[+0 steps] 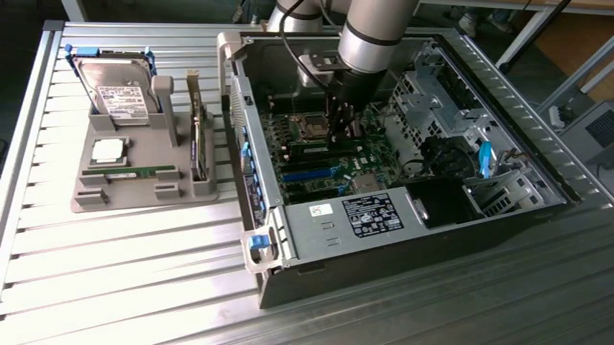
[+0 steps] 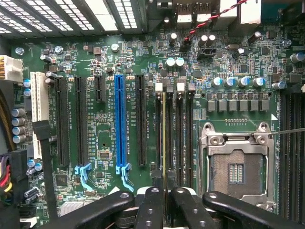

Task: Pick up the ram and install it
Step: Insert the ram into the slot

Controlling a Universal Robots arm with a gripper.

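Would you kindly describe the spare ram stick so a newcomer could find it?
Beside the open computer case sits a grey parts tray. The ram stands on its long edge along its near side, just below the square silver processor. It is the tray's one long, thin green strip.

Robotics lab: slatted aluminium bench point(image 1: 115, 251), opened computer case point(image 1: 403, 215)

We can only just make out the gripper point(image 1: 344, 121) fingers in the exterior view: they sink among dark parts inside the computer case point(image 1: 317, 237). In the wrist view the ram point(image 2: 164, 138) shows edge-on as a thin line, its label and chips hidden, and its near end is covered by the fingers point(image 2: 151, 210). The processor socket point(image 2: 236, 164) is partly masked by a finger. The label point(image 1: 372, 214) print on the power supply is too small to read.
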